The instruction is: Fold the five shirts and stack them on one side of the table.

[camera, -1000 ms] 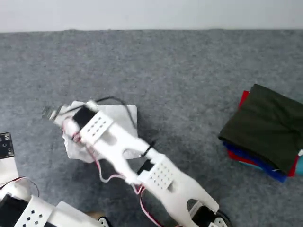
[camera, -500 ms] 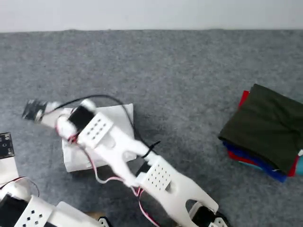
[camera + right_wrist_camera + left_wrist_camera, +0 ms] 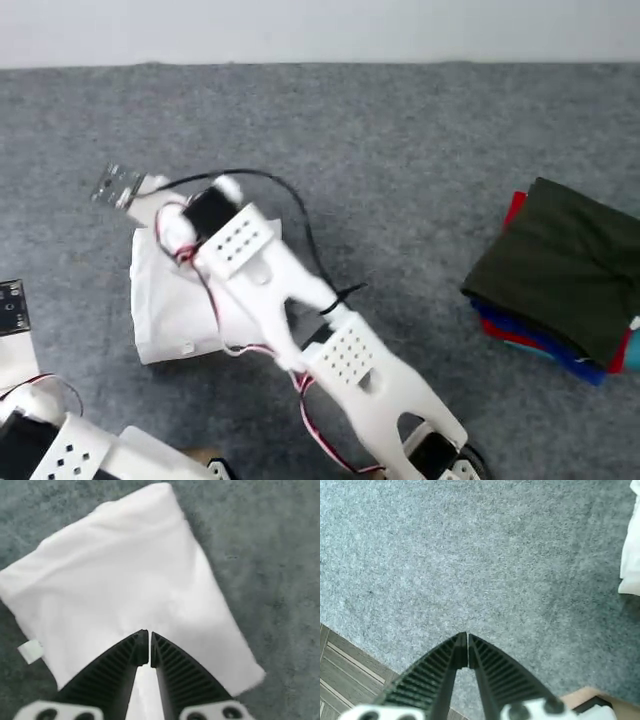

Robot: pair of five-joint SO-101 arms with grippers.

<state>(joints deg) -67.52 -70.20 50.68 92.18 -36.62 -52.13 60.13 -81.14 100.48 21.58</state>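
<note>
High view: the folded white shirt lies near the table's left edge, partly under the right arm. The stack of folded shirts sits at the right edge, well apart. The left arm is at the near left corner.

Left wrist view: the left gripper is closed on nothing, over bare table beside the shirt.

Right wrist view: the right gripper hangs over the shirt's middle, tips together, empty.

The likely risk is a pinch that catches just the top layer, which would let the fold fall open on the long carry to the stack.
</note>
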